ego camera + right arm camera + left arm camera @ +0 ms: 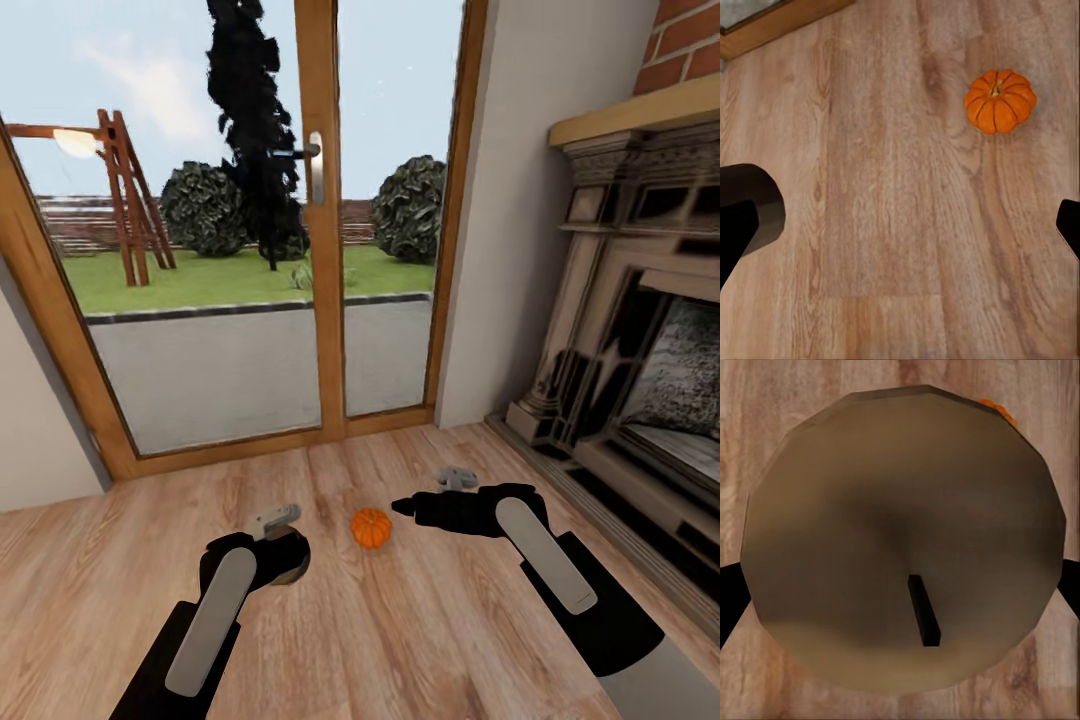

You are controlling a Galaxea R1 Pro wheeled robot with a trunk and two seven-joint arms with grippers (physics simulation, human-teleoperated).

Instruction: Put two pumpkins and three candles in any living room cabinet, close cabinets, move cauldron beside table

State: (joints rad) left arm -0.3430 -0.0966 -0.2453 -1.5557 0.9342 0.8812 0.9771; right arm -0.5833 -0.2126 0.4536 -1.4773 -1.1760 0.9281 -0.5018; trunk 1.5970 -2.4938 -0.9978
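Floor (420,620): wooden, by glass door (230,230) and fireplace (640,330). Pumpkin (371,527): loose on floor between arms, uncollected. Left gripper (282,548): clenched on candle (900,540), not yet stowed. Right gripper (408,507): fingers spread, empty, near pumpkin.

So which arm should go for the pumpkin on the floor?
Right, probably. The right end effector is open and empty, with the pumpkin lying free on the floor close ahead. The left end effector is already shut on a candle.
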